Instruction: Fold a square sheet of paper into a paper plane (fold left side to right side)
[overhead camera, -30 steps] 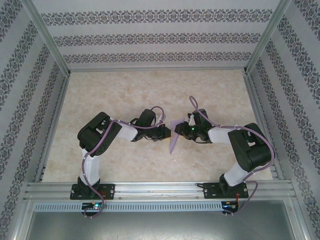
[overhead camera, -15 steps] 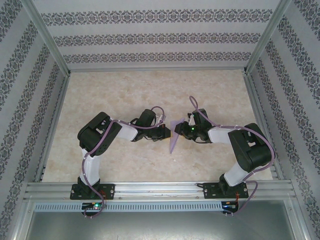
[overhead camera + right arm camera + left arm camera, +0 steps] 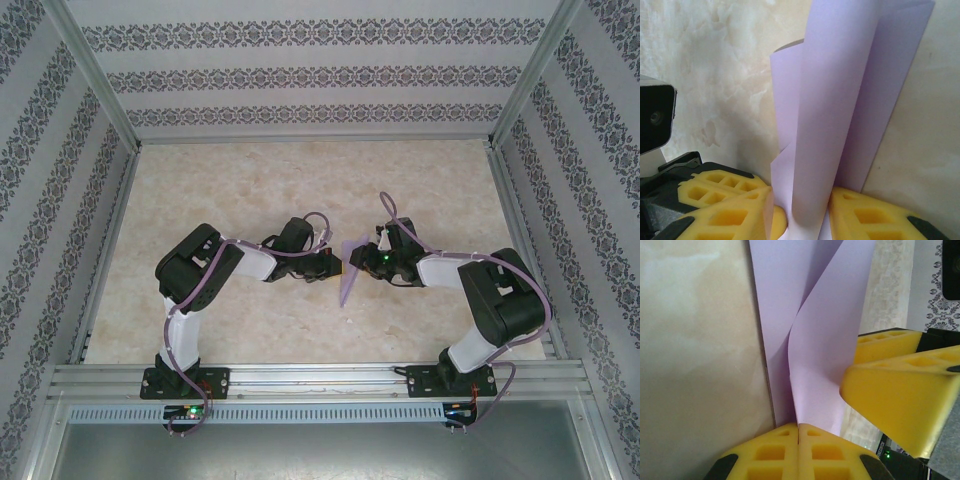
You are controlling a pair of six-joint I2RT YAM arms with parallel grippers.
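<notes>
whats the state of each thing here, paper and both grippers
square sheet of paper: bent over in a loose curved fold, not pressed flat, held between both grippers
left gripper: shut, pinching the paper's edge
right gripper: closed on the paper's curved fold, fingers part way apart

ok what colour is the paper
The paper is plain lavender-purple, clearest in the right wrist view.

left hand [image 3: 798, 432] closed its last sliver, pads [image 3: 771, 452] now meeting on the square sheet of paper [image 3: 815, 340]
</notes>
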